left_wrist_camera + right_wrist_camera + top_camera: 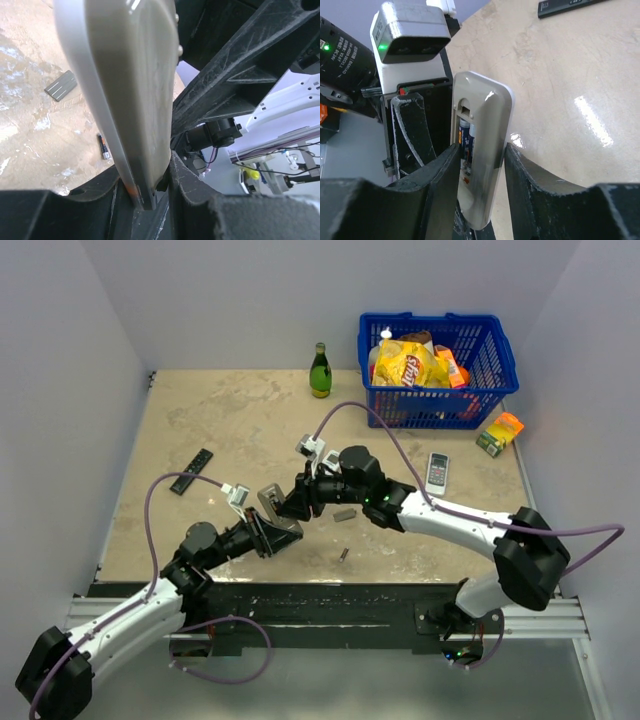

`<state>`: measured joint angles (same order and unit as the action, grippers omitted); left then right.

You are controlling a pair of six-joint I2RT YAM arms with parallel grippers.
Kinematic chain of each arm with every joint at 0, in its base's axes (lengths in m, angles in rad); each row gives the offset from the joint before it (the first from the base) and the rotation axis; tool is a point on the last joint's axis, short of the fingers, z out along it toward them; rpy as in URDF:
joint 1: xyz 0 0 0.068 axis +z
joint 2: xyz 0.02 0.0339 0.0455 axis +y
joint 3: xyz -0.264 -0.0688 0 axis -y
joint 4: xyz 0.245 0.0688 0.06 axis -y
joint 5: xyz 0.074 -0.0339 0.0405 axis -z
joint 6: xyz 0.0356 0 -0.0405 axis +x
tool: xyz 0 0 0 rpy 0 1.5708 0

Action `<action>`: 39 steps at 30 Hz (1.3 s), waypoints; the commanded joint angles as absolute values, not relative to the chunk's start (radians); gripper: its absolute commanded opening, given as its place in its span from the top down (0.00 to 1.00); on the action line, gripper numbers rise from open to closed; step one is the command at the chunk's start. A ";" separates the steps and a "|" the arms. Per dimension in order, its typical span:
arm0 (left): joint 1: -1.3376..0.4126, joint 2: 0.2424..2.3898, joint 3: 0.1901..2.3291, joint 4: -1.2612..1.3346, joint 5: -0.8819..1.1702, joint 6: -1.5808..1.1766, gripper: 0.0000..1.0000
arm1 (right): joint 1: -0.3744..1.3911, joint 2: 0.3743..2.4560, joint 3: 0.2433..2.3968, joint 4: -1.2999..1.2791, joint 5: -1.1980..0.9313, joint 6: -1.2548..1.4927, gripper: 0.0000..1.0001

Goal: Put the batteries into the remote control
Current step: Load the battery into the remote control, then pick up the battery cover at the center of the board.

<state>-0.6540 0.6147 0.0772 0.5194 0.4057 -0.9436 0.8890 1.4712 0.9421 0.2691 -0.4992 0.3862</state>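
The remote control is held off the table between both arms, its grey back showing. My left gripper is shut on its lower end; in the left wrist view the remote stands up from between the jaws. My right gripper is opening around the remote, one finger at the open battery compartment, the other on the opposite side. Two batteries lie side by side in the compartment. Another battery lies loose on the table and also shows in the left wrist view.
The grey battery cover lies on the table by the right arm. A white remote lies to the right, a long black strip to the left. A green bottle, a blue basket of snacks and a small carton stand at the back.
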 commanded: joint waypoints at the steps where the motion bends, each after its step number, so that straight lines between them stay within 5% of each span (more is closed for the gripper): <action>1: -0.678 0.577 0.141 0.474 0.454 -0.862 1.00 | 0.903 1.425 0.965 0.331 -0.419 0.385 0.55; 9: -0.676 0.560 0.212 0.241 0.356 -0.756 1.00 | 0.902 1.301 0.960 0.230 -0.328 0.380 0.34; 22: -0.677 0.522 0.383 -0.069 0.206 -0.609 1.00 | 0.868 1.219 0.957 -0.172 0.092 0.348 0.31; 39: -0.676 0.525 0.446 -0.098 0.301 -0.500 1.00 | 0.779 1.373 0.861 -0.167 0.087 0.403 0.27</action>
<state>-0.6708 0.5175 0.4156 -0.1371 0.2504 -0.5346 0.7841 1.3941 0.8749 -0.2188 0.0612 0.3817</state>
